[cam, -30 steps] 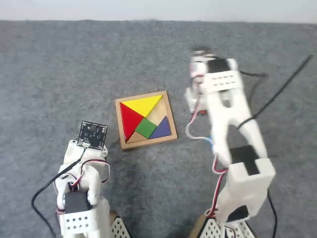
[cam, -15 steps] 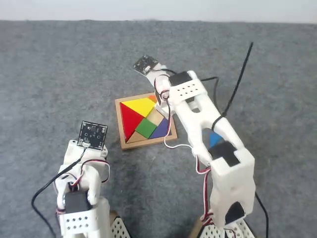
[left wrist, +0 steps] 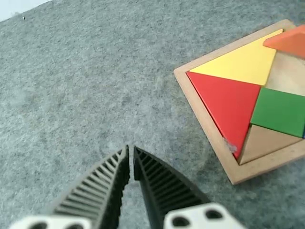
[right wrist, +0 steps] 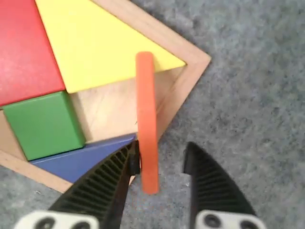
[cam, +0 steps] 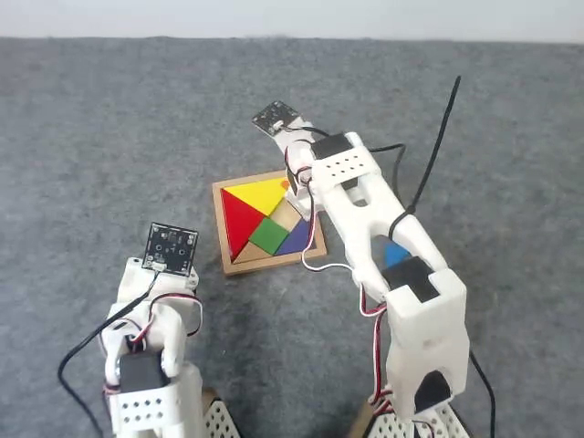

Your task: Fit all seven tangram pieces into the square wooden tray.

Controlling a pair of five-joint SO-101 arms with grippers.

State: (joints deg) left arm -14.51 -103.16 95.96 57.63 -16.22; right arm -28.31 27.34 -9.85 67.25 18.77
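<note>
The square wooden tray (cam: 270,265) lies mid-table with a yellow triangle (cam: 262,193), a red triangle (cam: 237,222), a green square (cam: 268,235) and a blue triangle (cam: 299,242) in it. My right gripper (right wrist: 161,147) hangs open over the tray's far right corner (right wrist: 157,34). A thin orange piece (right wrist: 146,119) stands on edge there against one finger, clear of the other, above bare tray floor (right wrist: 109,109). My left gripper (left wrist: 131,155) is shut and empty over the carpet near the tray's left rim (left wrist: 209,121).
Grey felt carpet (cam: 109,119) covers the table, with open room left of and beyond the tray. The right arm's body (cam: 401,265) and its cables (cam: 438,137) stretch along the tray's right side. The left arm (cam: 151,338) sits at the near left.
The right arm swung in from the right of the tray to its far right corner, bringing the orange piece. In the last half second it barely shifted. The left arm stayed still.
</note>
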